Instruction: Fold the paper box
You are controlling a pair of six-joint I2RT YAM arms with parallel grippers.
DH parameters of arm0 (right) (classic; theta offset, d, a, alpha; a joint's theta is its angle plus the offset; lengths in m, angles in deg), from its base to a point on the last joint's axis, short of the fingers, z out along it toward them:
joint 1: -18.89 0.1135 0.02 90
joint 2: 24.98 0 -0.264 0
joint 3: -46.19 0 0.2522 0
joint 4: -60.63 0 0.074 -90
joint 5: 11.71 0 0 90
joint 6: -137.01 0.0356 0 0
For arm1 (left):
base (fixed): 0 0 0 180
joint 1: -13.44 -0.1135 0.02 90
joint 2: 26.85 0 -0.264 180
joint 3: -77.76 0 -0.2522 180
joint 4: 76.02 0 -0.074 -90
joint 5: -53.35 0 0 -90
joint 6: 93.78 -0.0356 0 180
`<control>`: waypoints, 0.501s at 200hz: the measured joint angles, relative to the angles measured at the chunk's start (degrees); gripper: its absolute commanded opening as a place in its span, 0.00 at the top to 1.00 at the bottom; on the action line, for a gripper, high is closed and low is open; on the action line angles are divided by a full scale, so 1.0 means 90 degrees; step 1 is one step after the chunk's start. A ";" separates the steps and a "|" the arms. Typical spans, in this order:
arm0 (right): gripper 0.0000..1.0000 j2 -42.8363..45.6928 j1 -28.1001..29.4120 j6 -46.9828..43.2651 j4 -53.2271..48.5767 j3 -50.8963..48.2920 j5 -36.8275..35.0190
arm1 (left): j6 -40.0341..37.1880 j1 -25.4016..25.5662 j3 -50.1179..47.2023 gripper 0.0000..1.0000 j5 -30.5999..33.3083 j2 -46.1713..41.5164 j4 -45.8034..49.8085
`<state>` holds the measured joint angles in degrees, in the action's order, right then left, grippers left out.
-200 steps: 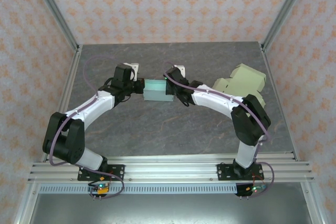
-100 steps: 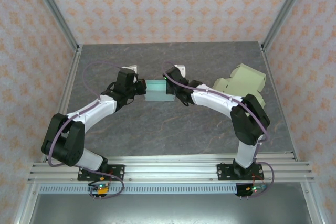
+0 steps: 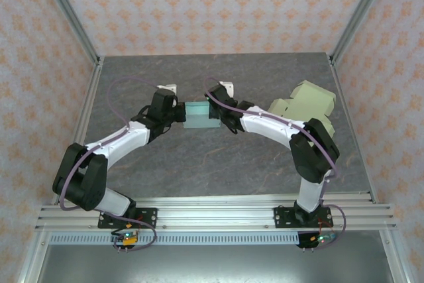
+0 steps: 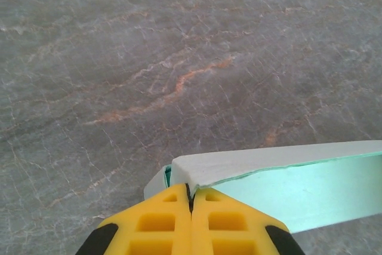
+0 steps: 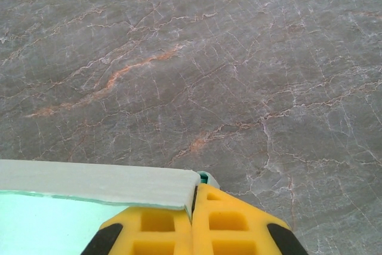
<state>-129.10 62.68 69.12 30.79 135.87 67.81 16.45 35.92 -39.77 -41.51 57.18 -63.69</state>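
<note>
Two robot arms are meeting over a mint-green box (image 3: 201,116) near the middle of a grey marbled table (image 3: 199,164), the left gripper (image 3: 180,112) coming in at the box's left end and the right gripper (image 3: 216,112) at its right end. Both grippers are squeezing fully closed, each one pinching a thin paper edge of the box at its corner; in the left wrist view the yellow fingers (image 4: 158,225) are pressing together on the pale top flap, and the right wrist view is showing the same grip at the opposite corner. The box is sitting low over the table between the two wrists, while pale boxes (image 3: 305,104) are lying heaped near the right rear edge, well apart from it
</note>
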 measured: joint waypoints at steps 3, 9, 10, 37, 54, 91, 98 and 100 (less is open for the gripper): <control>0.95 0.0000 0.0000 0.0000 0.0000 0.0000 -0.0002 | -0.0015 0.0024 -0.0034 1.00 0.0073 0.0000 -0.0063; 0.92 0.0000 0.0000 0.0000 0.0002 0.0000 -0.0005 | -0.0024 0.0087 -0.0104 1.00 0.0219 0.0000 -0.0177; 0.92 0.0000 0.0000 0.0000 0.0002 0.0000 -0.0007 | -0.0024 0.0095 -0.0112 1.00 0.0233 0.0000 -0.0189; 0.87 0.0007 0.0007 0.0056 0.0102 -0.0138 0.0007 | -0.0012 0.0291 -0.0359 1.00 0.0685 0.0005 -0.0619; 0.83 0.0066 0.0017 0.0117 0.0216 -0.0270 0.0005 | 0.0005 0.0352 -0.0401 1.00 0.0831 0.0056 -0.0763; 0.73 0.0318 -0.0085 0.0308 0.0321 -0.0527 0.0427 | 0.0007 0.0447 -0.0425 1.00 0.0974 0.0158 -0.0967; 0.72 0.0391 -0.0143 0.0355 0.0338 -0.0585 0.0588 | 0.0007 0.0452 -0.0425 1.00 0.0979 0.0170 -0.0986; 0.71 0.0408 -0.0155 0.0376 0.0340 -0.0595 0.0627 | 0.0007 0.0459 -0.0425 1.00 0.0981 0.0175 -0.0988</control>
<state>-125.42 61.28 72.51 33.85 130.51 73.45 16.52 40.05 -43.60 -32.68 58.76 -72.59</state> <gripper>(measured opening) 0.271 0.044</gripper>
